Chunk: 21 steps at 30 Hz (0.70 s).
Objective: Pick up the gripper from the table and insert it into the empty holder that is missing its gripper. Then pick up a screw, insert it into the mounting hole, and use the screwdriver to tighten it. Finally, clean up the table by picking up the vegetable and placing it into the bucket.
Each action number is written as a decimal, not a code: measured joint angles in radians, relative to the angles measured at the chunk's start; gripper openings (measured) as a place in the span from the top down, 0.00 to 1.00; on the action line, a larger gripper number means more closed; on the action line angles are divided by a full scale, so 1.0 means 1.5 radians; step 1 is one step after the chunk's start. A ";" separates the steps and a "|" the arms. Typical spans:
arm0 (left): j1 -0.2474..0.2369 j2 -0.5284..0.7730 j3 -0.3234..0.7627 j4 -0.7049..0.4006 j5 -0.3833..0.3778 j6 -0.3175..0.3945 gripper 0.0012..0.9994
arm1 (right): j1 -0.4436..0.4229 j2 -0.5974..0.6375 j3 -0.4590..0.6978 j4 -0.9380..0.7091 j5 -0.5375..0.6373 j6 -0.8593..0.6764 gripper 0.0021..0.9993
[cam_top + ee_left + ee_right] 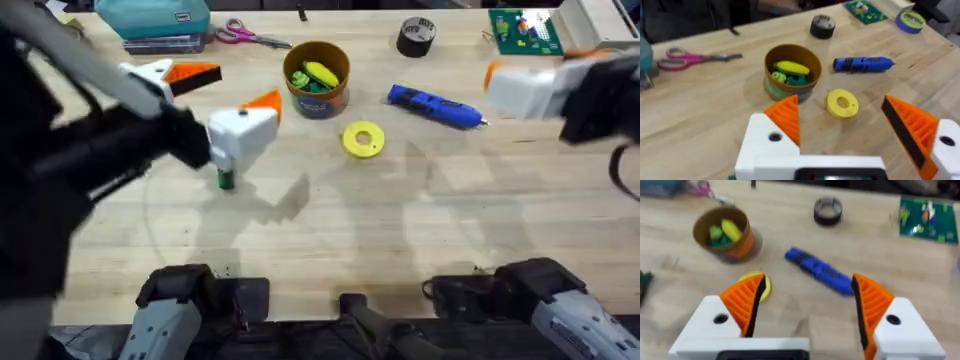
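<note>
The brown-orange bucket [317,78] stands at the back middle of the table [330,220], with a yellow vegetable [792,67] and green pieces inside. To its right lies the blue screwdriver [435,107]. My left gripper [225,92] hovers open just left of the bucket, both white fingers bearing orange ribbed tips [787,117]. My right gripper [807,305] is open too, raised at the right past the screwdriver [820,271], also with an orange pad on each finger [870,302]. A loose gripper tip, an empty holder and a screw are out of view.
A yellow disc [362,139] lies in front of the bucket. A small dark green object [225,178] sits below my left gripper. Black tape roll [416,36], pink scissors [250,37], teal case [155,20] and green circuit board [522,30] line the far edge.
</note>
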 joint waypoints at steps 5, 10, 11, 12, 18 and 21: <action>0.016 0.125 0.051 -0.047 -0.002 0.009 0.01 | 0.000 0.000 0.000 -0.102 0.000 0.005 0.00; 0.034 0.200 0.058 -0.064 -0.011 0.011 0.01 | 0.000 0.000 0.000 -0.127 0.000 0.005 0.00; 0.036 0.208 0.058 -0.066 -0.012 0.011 0.01 | 0.000 0.000 0.000 -0.130 0.000 0.005 0.00; 0.040 0.216 0.059 -0.068 -0.014 0.011 0.01 | 0.000 0.000 0.000 -0.132 0.000 0.005 0.00; 0.045 0.226 0.070 -0.099 -0.036 0.004 0.01 | 0.000 0.000 0.000 -0.132 0.000 0.005 0.00; 0.046 0.226 0.122 -0.196 -0.097 -0.011 0.01 | 0.000 0.000 0.000 -0.132 0.000 0.005 0.00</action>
